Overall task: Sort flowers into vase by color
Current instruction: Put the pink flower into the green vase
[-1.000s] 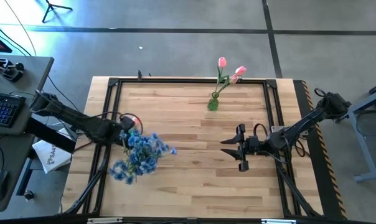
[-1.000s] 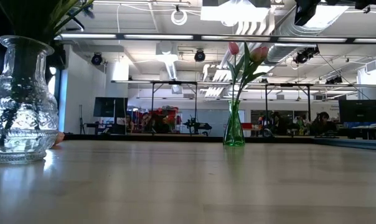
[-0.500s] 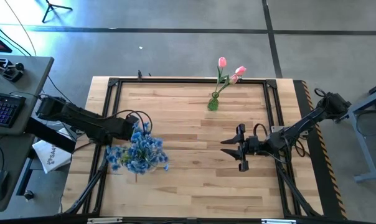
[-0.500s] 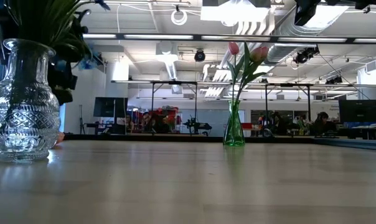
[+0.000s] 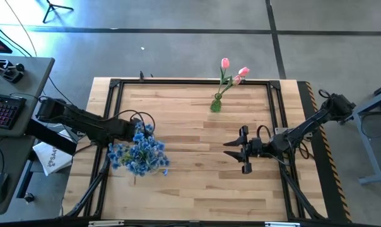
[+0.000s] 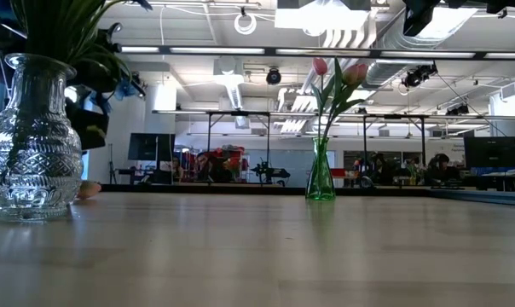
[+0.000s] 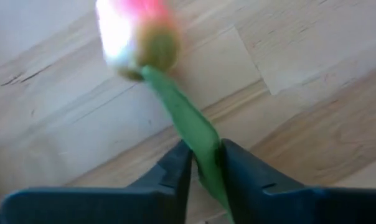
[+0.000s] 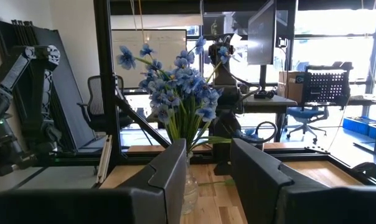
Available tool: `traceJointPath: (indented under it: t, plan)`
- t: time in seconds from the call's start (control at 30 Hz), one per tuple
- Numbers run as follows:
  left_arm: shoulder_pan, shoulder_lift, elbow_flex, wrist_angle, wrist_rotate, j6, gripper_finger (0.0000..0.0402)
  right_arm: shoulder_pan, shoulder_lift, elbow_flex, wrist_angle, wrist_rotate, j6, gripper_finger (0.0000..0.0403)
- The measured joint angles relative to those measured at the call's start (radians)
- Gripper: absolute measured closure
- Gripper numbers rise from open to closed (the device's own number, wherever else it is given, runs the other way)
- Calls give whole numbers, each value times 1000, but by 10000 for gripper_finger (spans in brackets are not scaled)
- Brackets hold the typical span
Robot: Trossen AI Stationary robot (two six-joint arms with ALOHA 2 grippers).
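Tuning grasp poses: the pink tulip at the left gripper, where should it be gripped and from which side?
Grip the green stem a little below the head of the pink tulip, coming from above with the fingers straddling it crosswise. It seems to lie low along the table, and the stem is thin while the head is bulky. The left gripper sits that way now.

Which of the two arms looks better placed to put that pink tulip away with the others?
Left. Its end effector is closed on the pink tulip stem beside the blue flowers. The right end effector hangs empty over the table, though nearer the green vase.
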Motion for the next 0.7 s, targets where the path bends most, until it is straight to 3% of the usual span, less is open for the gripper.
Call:
traceJointPath:
  t: [0.17, 0.4, 0.57, 0.7]
  plan:
    - [2, -25, -3, -3, -87, 42, 393, 0, 0, 0, 0, 0, 0, 279]
    - [11, -106, 54, -5, -310, 203, 396, 0, 0, 0, 1, 0, 0, 279]
    - [11, -184, 125, 7, -531, 374, 398, 0, 0, 0, 4, 0, 0, 279]
    - [11, -243, 179, 47, -650, 541, 398, 0, 0, 0, 4, 0, 0, 279]
